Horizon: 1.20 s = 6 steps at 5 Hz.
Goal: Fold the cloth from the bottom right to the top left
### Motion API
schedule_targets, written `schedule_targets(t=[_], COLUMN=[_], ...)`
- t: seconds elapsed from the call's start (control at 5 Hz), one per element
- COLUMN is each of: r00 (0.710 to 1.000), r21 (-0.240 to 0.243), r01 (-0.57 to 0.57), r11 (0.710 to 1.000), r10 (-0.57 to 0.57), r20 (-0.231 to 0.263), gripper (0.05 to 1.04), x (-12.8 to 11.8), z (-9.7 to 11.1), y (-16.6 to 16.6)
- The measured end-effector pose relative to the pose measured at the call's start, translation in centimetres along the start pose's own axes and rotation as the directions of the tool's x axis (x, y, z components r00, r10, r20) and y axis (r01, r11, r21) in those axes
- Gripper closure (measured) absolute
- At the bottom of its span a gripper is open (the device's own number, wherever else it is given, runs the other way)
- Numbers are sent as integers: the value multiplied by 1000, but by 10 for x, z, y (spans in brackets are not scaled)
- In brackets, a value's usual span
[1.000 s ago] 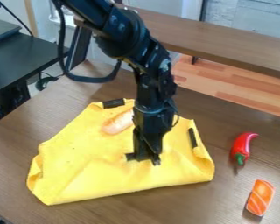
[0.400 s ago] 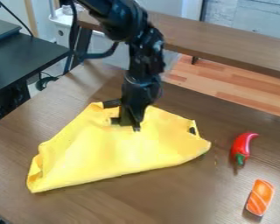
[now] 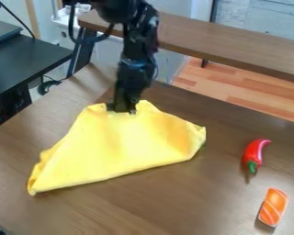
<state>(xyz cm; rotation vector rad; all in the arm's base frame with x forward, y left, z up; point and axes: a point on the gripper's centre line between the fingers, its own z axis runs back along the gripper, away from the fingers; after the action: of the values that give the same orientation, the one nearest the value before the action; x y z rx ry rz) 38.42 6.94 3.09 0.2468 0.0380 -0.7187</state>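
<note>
Nearest the viewer, toward the right side of the table (image 3: 168,197), lies an orange-and-white striped toy piece (image 3: 274,207); just beyond it is a red chili (image 3: 254,155) with its green end toward the viewer. Both are well apart from the cloth and should not hinder the fold.

The yellow cloth (image 3: 121,147) lies on the left part of the table, its long, slanting folded side toward the viewer. One pointed end reaches toward the table's near left corner, the other toward the right side, a little raised and curled. The fold looks largely made: the upper layer reaches the gripper, and the whole has a rough triangular shape. Soft ridges run through it, so it is not flat.

At the cloth's far tip, toward the table's far left corner, the black gripper (image 3: 125,111) is clamped on the cloth's edge. What seems left is to lay this edge down, let go and perhaps smooth the creases; pulling farther could drag the whole cloth toward the far edge.

Past that edge stands a brown wooden plank (image 3: 229,39), with a dark side table (image 3: 26,57) off to the left, both apart from the cloth.
</note>
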Motion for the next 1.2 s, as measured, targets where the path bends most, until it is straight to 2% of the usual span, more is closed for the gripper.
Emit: schedule_targets(t=[0.2,0.6,0.8,1.2], r00=[999,996,996,998], r21=[18,48,75,57], r01=[27,79,83,-23], r11=[999,996,994,998], r10=[-26,-77,-81,20], r20=[-34,-48,-24,58], gripper=[1024,1024,1024,1008], x=[2,12,16,0], z=[-1,-1,4,1], y=[10,28,35,60])
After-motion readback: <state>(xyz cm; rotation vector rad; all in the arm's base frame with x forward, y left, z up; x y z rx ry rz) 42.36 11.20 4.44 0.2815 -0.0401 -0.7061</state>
